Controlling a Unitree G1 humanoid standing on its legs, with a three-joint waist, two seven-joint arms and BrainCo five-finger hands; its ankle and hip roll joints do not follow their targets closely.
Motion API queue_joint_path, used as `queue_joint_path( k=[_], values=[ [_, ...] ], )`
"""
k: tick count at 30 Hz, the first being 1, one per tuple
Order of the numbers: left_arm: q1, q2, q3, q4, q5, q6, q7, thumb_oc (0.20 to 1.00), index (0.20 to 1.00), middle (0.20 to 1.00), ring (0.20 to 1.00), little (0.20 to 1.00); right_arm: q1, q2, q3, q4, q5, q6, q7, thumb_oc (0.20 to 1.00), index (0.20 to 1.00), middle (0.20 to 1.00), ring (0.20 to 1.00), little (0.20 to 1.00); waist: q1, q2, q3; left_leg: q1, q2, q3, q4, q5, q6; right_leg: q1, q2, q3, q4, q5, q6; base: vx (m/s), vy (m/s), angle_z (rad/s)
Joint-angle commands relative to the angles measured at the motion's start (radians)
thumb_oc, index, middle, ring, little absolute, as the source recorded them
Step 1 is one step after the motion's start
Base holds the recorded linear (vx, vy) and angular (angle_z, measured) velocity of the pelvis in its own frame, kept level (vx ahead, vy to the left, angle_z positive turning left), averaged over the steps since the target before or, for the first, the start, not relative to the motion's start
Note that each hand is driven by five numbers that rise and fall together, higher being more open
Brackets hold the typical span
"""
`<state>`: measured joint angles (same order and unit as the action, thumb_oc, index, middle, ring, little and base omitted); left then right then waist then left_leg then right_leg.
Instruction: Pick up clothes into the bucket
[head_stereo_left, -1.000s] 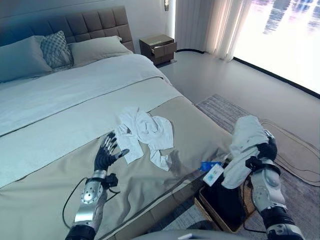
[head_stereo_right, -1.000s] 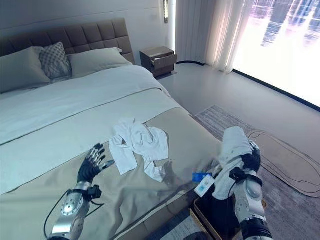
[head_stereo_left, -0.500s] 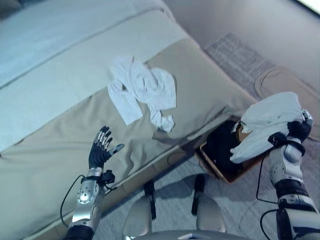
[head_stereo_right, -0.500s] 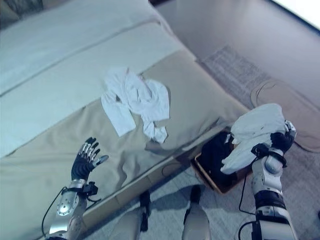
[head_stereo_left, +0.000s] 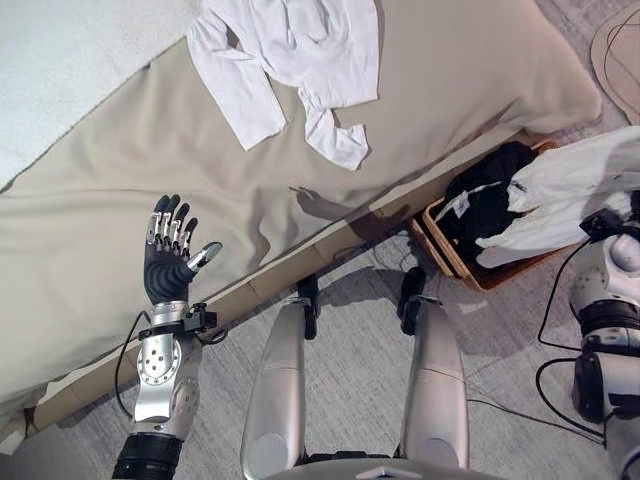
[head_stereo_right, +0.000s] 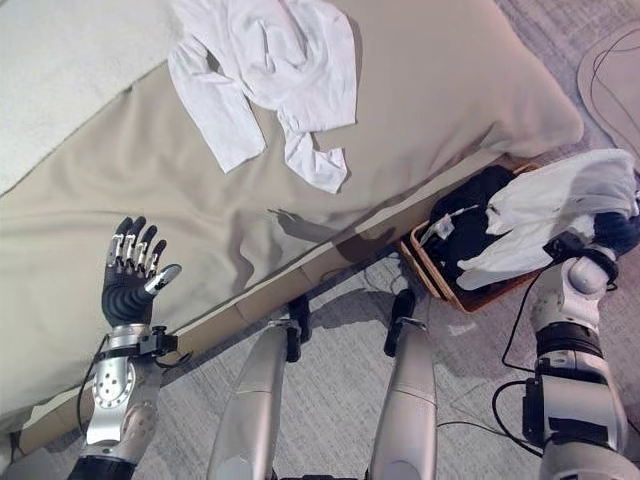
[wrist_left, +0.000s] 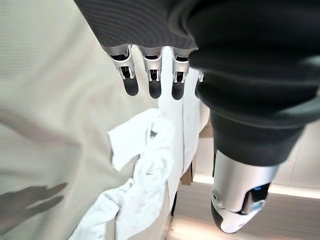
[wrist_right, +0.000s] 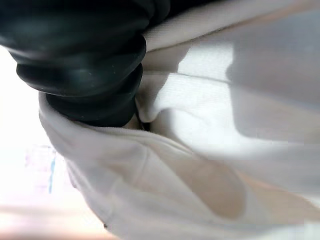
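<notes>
A crumpled white shirt (head_stereo_left: 290, 55) lies on the bed's tan cover (head_stereo_left: 100, 230). My left hand (head_stereo_left: 168, 262) is raised over that cover, open and holding nothing, well short of the shirt; its fingers (wrist_left: 150, 82) are straight in the left wrist view, with the shirt (wrist_left: 145, 175) past them. A second white garment (head_stereo_left: 570, 195) is draped over my right hand (head_stereo_right: 612, 236) and hangs above a brown woven basket (head_stereo_left: 447, 258) on the floor beside the bed. Dark clothes (head_stereo_left: 490, 195) lie in the basket. In the right wrist view the white cloth (wrist_right: 200, 150) wraps the hand's dark cover (wrist_right: 80, 60).
The bed's lower edge (head_stereo_left: 330, 240) runs diagonally between the two arms. Grey carpet (head_stereo_left: 500, 350) lies in front of it. A white sheet (head_stereo_left: 60, 70) covers the bed beyond the tan cover. A round rug's edge (head_stereo_left: 620, 40) shows at the far right.
The camera has tilted down towards the bed's edge and the floor. My right arm has carried the white garment lower, over the basket. The left hand stays raised and open.
</notes>
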<state>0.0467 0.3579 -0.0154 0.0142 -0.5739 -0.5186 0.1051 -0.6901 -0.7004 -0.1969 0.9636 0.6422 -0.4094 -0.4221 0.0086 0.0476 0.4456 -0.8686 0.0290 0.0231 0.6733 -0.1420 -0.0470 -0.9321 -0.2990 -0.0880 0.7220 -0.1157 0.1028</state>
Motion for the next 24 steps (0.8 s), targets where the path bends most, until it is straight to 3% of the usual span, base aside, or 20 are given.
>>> queue_joint_path(
  k=[1,3,13,22,23,24],
  values=[
    [0.029,0.009,0.026,-0.091,-0.034,-0.096,0.021,1.000,1.000,1.000,1.000,1.000,-0.046,-0.113,0.058,0.039,0.017,-0.061,-0.028,0.200,0.200,0.200,0.200,0.200,-0.007,0.025,-0.087,-0.094,0.005,-0.017,0.050,0.014,-0.007,-0.034,0.005,0.043,-0.003,0.056,0.034,-0.03,0.000,-0.05],
    [0.025,0.008,0.017,-0.111,-0.046,-0.097,0.025,1.000,1.000,1.000,1.000,1.000,-0.073,-0.132,0.071,0.067,0.025,-0.058,-0.033,0.200,0.200,0.200,0.200,0.200,-0.004,0.031,-0.093,-0.113,0.003,-0.022,0.063,-0.016,-0.012,-0.062,0.007,0.052,0.024,0.023,0.040,0.02,-0.008,0.03],
    [0.022,0.015,-0.011,-0.176,-0.098,-0.115,0.020,1.000,1.000,1.000,1.000,1.000,-0.179,-0.198,0.127,0.209,0.054,-0.031,-0.046,0.200,0.200,0.200,0.200,0.200,0.005,0.063,-0.083,-0.225,-0.006,-0.011,0.077,-0.002,-0.011,-0.200,0.015,0.091,0.068,0.025,0.034,-0.01,0.002,0.01],
    [0.001,0.017,-0.025,-0.195,-0.116,-0.125,0.017,1.000,1.000,1.000,1.000,1.000,-0.208,-0.176,0.207,0.255,0.020,0.015,-0.008,0.200,0.200,0.200,0.200,0.200,0.009,0.076,-0.076,-0.259,-0.013,-0.004,0.070,0.011,-0.007,-0.253,0.016,0.105,0.078,0.031,0.032,-0.01,-0.001,-0.02],
    [0.000,0.019,-0.027,-0.193,-0.116,-0.125,0.017,1.000,1.000,1.000,1.000,1.000,-0.214,-0.179,0.210,0.272,0.018,0.022,-0.008,0.426,0.426,0.426,0.426,0.426,0.010,0.076,-0.078,-0.261,-0.014,-0.003,0.069,0.012,-0.007,-0.256,0.016,0.107,0.077,0.031,0.031,0.00,0.000,0.00],
    [-0.002,0.019,-0.032,-0.191,-0.119,-0.125,0.019,1.000,1.000,1.000,1.000,1.000,-0.227,-0.183,0.209,0.307,0.011,0.037,-0.020,1.000,1.000,1.000,1.000,1.000,0.012,0.078,-0.078,-0.260,-0.014,-0.003,0.066,0.013,-0.007,-0.255,0.016,0.107,0.077,0.030,0.031,0.00,0.000,0.00]
  ],
)
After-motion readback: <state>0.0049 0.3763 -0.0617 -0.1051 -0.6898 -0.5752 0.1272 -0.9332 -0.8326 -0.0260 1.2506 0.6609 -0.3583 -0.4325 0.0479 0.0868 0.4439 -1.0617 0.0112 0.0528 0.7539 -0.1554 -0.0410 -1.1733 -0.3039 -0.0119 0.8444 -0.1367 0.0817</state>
